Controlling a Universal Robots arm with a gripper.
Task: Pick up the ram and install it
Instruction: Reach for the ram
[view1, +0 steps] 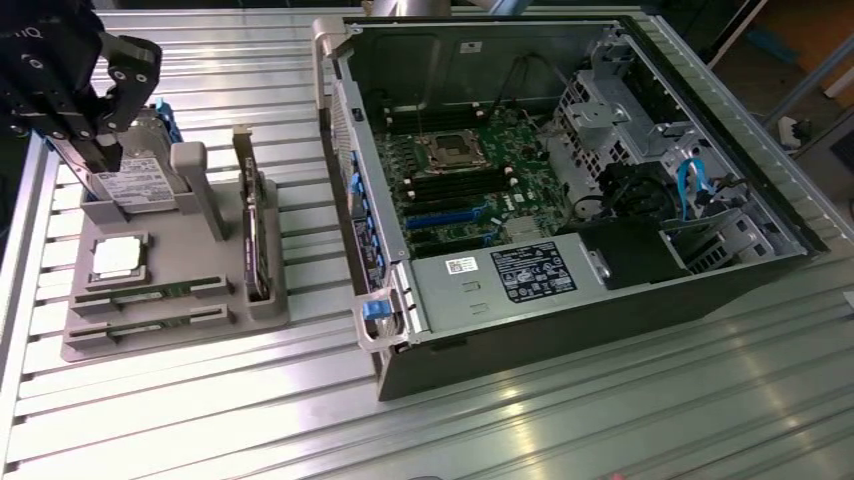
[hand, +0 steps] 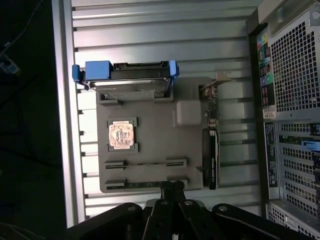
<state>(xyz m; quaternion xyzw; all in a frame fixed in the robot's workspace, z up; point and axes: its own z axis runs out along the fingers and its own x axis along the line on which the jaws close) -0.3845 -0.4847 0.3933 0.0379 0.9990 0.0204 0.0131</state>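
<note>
The ram (view1: 147, 293) is a thin green stick on edge in a slot of the grey holder (view1: 187, 320), with a second stick (view1: 144, 322) in the slot beside it. In the wrist view they are narrow strips (hand: 146, 163) (hand: 142, 184). My black gripper (view1: 104, 158) hangs shut high above the holder's near end, by the ram slots, with nothing between its fingers. Seen from the wrist, the closed fingertips (hand: 173, 187) overlap the holder's edge (hand: 150, 120), close to the outer ram slot.
The holder also carries a square processor chip (view1: 118, 255) (hand: 121, 135), a blue-framed hard drive (hand: 131, 80) and a dark expansion card (view1: 254, 240) (hand: 211, 160) on edge. The open computer case (view1: 561, 300), with its motherboard (view1: 461, 185), lies at the exterior view's right.
</note>
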